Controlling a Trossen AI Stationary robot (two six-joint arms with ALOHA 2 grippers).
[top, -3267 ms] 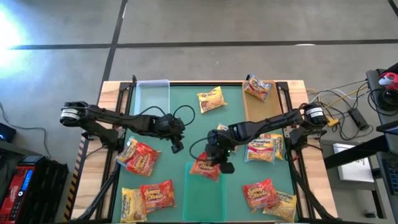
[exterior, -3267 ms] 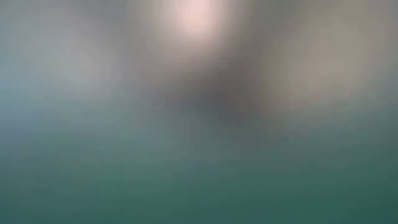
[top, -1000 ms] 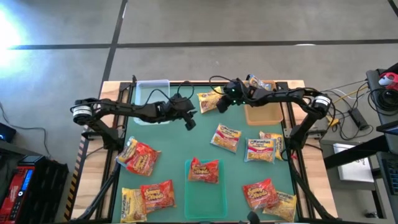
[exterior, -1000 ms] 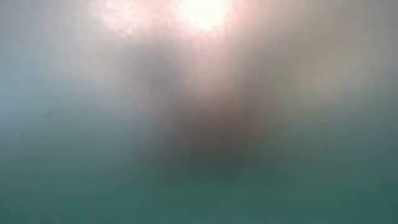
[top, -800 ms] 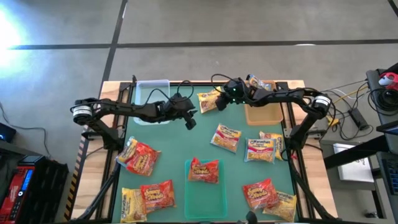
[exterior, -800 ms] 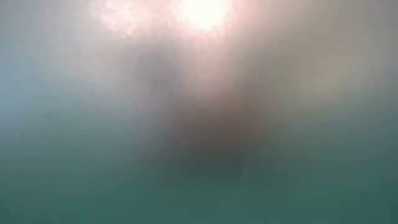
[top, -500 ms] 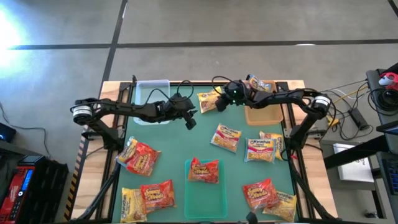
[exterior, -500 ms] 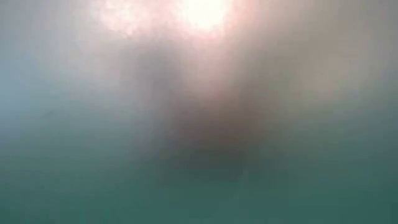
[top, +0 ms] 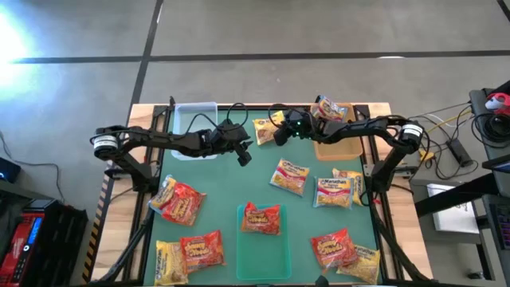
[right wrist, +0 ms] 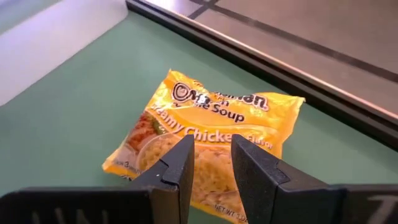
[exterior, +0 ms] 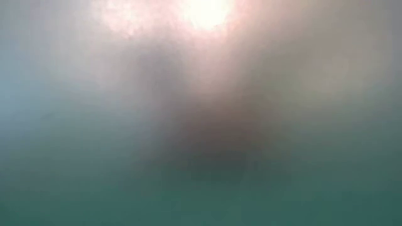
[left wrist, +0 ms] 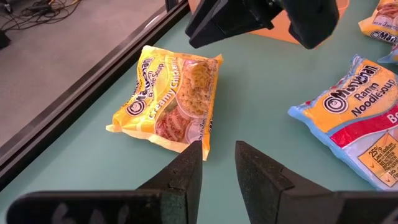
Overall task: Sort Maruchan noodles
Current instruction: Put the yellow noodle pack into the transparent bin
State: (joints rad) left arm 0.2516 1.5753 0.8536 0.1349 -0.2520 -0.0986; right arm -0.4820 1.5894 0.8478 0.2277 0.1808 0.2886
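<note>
1 yellow Creamy Chicken packet lies at the table's far edge, with the right end effector hovering over it, narrowly open and empty. A flat pinch across its crinkly middle is probably best. The left end effector is parked nearby, slightly open, empty. The green tray holds 1 red packet; the brown tray carries 1 yellow one; the clear tray looks bare.

Colours on the green mat: yellow, red-orange and blue-edged noodle packets.

Creamy chicken packet: yellow, dark red lettering, a printed picture of pale noodles. Packet in the green tray: red-orange with a yellow label. Packets at the left and at the near right: red-orange too. Mid-table packet: yellow-orange, pale blue border; the left wrist view shows a like one with a red band and white lettering. Clear tray: colourless. Brown tray: tan. Both arms: black.
</note>
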